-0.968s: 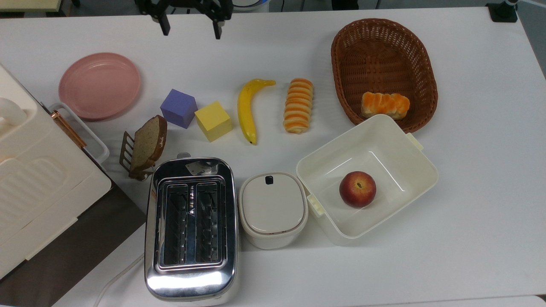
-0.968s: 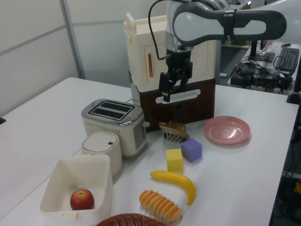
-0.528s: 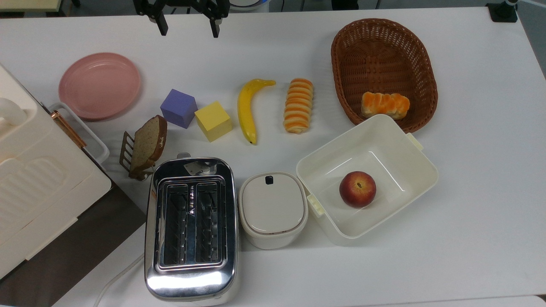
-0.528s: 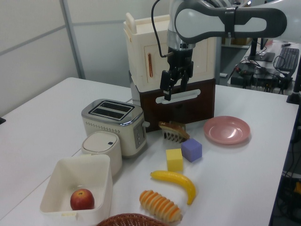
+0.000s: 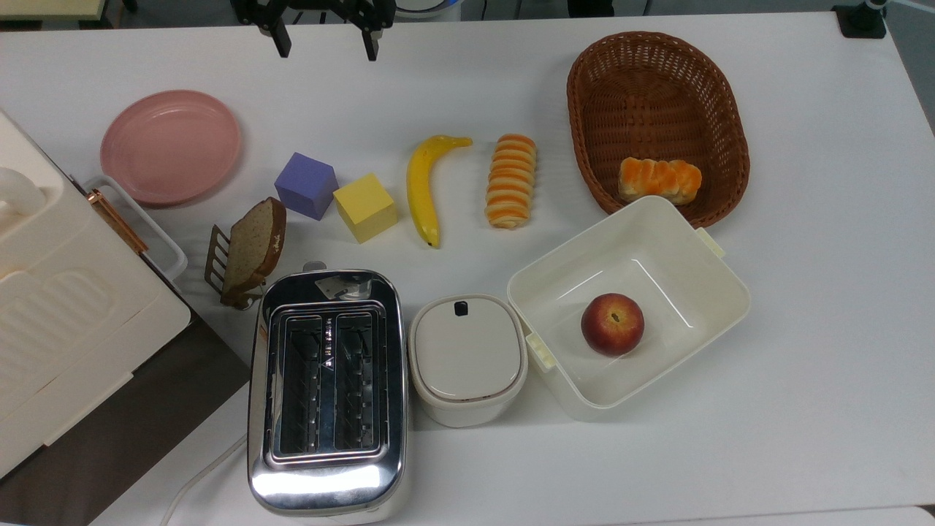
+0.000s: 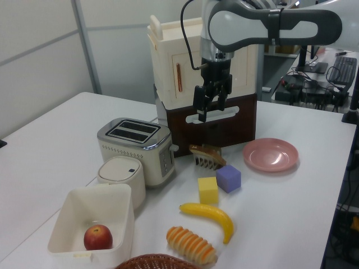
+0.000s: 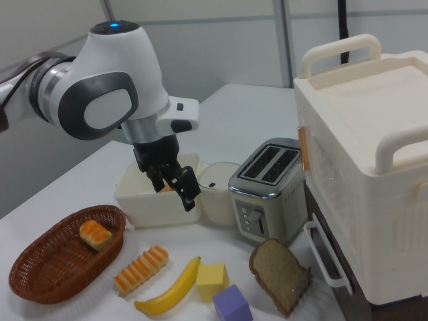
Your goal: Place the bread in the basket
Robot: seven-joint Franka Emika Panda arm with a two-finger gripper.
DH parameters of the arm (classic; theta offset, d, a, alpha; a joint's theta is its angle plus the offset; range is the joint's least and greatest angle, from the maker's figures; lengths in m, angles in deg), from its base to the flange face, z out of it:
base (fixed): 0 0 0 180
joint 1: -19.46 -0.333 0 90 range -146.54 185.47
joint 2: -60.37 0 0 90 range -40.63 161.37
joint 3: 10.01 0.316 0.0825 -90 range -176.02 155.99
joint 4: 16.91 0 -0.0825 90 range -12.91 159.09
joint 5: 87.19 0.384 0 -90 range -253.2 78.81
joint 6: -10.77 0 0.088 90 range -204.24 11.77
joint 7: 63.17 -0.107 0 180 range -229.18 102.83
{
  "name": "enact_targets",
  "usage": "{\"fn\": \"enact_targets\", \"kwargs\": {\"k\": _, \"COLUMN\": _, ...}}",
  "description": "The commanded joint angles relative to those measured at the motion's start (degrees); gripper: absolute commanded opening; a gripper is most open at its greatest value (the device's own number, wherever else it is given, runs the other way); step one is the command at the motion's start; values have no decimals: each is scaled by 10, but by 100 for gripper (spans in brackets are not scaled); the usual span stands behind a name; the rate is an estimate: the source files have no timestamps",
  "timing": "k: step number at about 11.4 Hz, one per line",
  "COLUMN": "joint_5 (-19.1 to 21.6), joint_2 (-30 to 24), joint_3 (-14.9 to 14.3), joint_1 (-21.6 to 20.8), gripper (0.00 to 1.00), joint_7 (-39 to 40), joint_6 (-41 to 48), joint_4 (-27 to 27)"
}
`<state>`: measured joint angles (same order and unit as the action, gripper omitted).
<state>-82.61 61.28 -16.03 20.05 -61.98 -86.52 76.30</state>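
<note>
The bread (image 5: 511,180), a long roll striped orange and cream, lies on the white table between a banana and the basket (image 5: 657,88). The oval brown wicker basket holds a short orange-topped bun (image 5: 659,180) at its near end. My gripper (image 5: 325,45) hangs open and empty at the table's far edge, well off toward the top view's left of the bread and high above the surface. In the left view the gripper (image 6: 208,109) hovers in front of the cream cabinet, with the bread (image 6: 190,245) and basket rim (image 6: 148,261) at the bottom. The right view shows gripper (image 7: 175,189), bread (image 7: 141,269) and basket (image 7: 47,267).
A banana (image 5: 424,186), yellow cube (image 5: 365,207) and purple cube (image 5: 306,185) line up beside the bread. A white container (image 5: 694,241) with an apple (image 5: 612,324) touches the basket's near end. Toaster (image 5: 326,387), lidded pot (image 5: 467,358), bread slice in a rack (image 5: 253,248), pink plate (image 5: 170,146) and cream cabinet (image 5: 66,321) stand nearby.
The gripper has drifted slightly; its fingers stay spread. Nothing on the table has moved.
</note>
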Motion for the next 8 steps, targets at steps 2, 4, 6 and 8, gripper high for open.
{"fn": "enact_targets", "kwargs": {"k": 2, "joint_5": 9, "joint_2": -3, "joint_3": -4, "joint_1": -8, "gripper": 100, "joint_7": 7, "joint_6": 19, "joint_4": 3}}
{"fn": "enact_targets", "kwargs": {"k": 4, "joint_5": 9, "joint_2": -3, "joint_3": 0, "joint_1": -9, "gripper": 100, "joint_7": 7, "joint_6": 19, "joint_4": 10}}
{"fn": "enact_targets", "kwargs": {"k": 6, "joint_5": 9, "joint_2": -3, "joint_3": 0, "joint_1": -9, "gripper": 100, "joint_7": 7, "joint_6": 19, "joint_4": 11}}
{"fn": "enact_targets", "kwargs": {"k": 8, "joint_5": 9, "joint_2": -3, "joint_3": 0, "joint_1": -10, "gripper": 100, "joint_7": 8, "joint_6": 19, "joint_4": 11}}
